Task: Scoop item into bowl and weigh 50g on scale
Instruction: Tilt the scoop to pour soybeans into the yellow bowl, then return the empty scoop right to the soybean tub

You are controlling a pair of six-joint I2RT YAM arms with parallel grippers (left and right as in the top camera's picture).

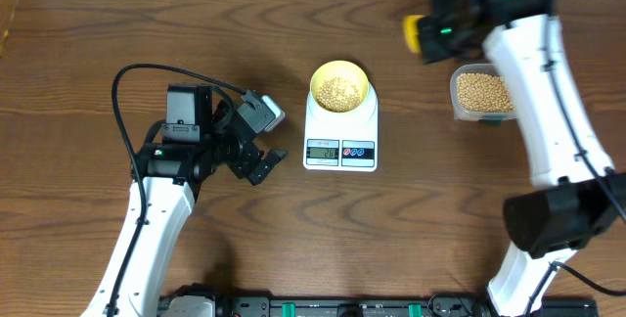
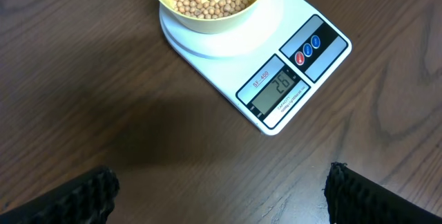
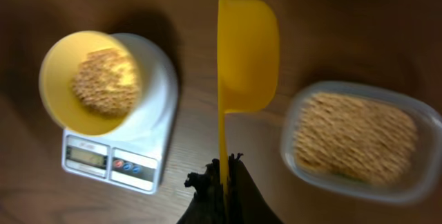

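Beans first: the small round tan beans (image 1: pixel 339 90) lie in a shallow heap inside the little pale yellow-green bowl (image 1: pixel 315 80), upper centre of the overhead frame. That bowl sits square on the white rectangular digital kitchen scale (image 1: pixel 339 153). The grey display (image 2: pixel 280 89) looks to read twenty-six, so I'd judge we're about halfway to target.

More of the same beans fill the clear rectangular plastic tub (image 1: pixel 455 92) at upper right, well apart from the scale. Between the two, raised over the brown wooden bench (image 1: pixel 78 63), hangs the yellow plastic scoop (image 3: pixel 247 51). The view is blurred, but its cup looks empty.

The right hand (image 3: pixel 224 186) is clamped tight on the far end of the scoop's thin handle. The left hand (image 2: pixel 221 193) is spread wide with nothing in it, parked left of the scale.

These beans should be light, hard and loose. They'll roll, bounce and scatter, so no pinching them. The scoop does the carrying, gripped at the handle end and kept level. Near fifty, I'd tip in a few at a time; overshooting is the risk.
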